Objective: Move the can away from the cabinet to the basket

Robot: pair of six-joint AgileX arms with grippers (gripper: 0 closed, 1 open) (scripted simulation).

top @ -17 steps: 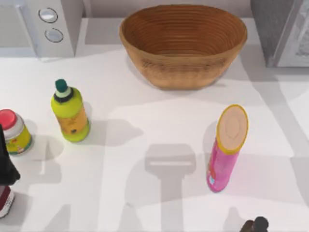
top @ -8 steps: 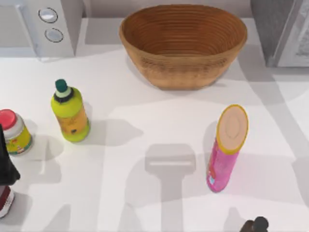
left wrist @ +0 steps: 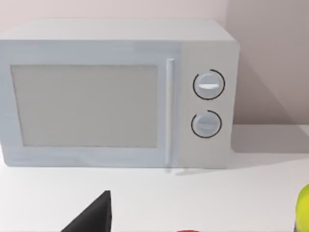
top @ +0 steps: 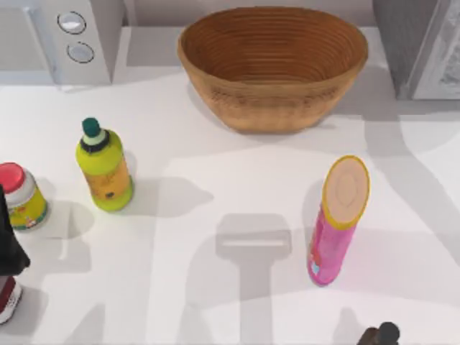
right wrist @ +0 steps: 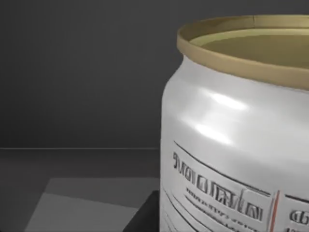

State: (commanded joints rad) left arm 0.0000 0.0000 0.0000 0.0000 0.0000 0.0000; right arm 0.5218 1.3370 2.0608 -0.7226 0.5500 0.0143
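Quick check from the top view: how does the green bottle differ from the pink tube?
The green bottle is squat and yellow-green with a dark green cap; the pink tube is taller, slimmer and pink with a flat yellow-rimmed top. The green bottle stands on the table's left half, near the red-lidded jar; the pink tube stands on the right half, alone. Both are upright, in front of the basket.

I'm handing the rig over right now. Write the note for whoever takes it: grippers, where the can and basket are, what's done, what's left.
Left arm parked at the table's left edge, near the red-lidded jar.
Right wrist view is close up on the can, upright; whether it is gripped cannot be told.
Basket sits at the table's far middle, with nothing in it.
Done: approach to the can, at most.
Left: grasp, carry, release into the basket.
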